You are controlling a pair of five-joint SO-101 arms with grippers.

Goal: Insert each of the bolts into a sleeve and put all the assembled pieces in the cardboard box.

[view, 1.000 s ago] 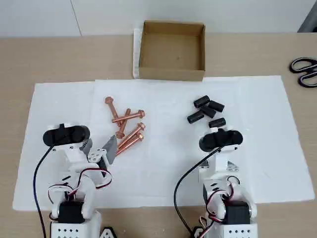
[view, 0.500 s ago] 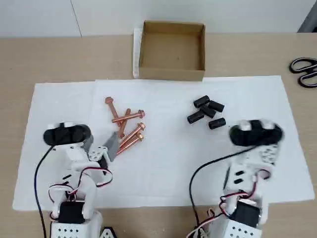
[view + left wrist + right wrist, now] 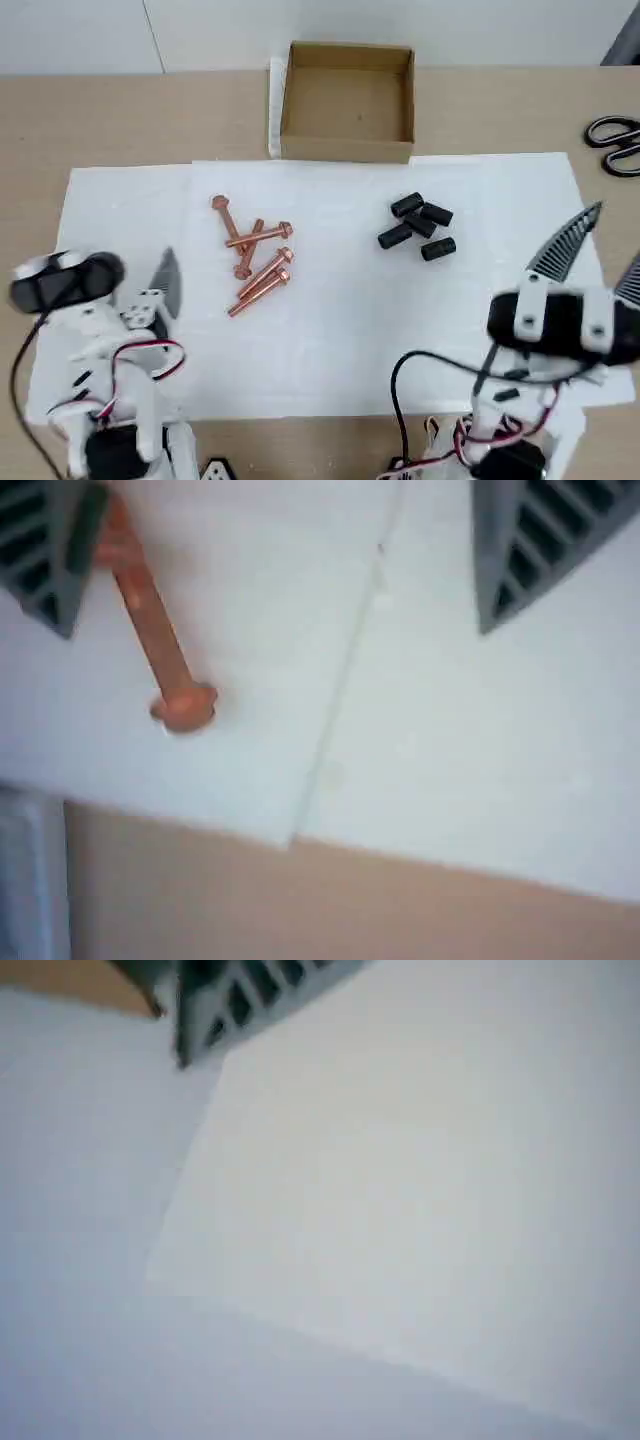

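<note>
Copper bolts [image 3: 255, 255] lie left of centre on the white sheet; black sleeves [image 3: 418, 228] right of them; box [image 3: 347, 150] far; none joined yet. Left pincer [image 3: 270, 620] gapes beside a bolt; right pincer [image 3: 615, 240] gapes right of the sleeves; next, likely, each closes on its piece.

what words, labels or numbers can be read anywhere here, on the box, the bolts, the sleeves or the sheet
No text can be read in any view.
cardboard box: plain walls, no print visible.
bolts and sleeves: no markings that can be made out; too small to tell more.
white sheet: blank.
</note>
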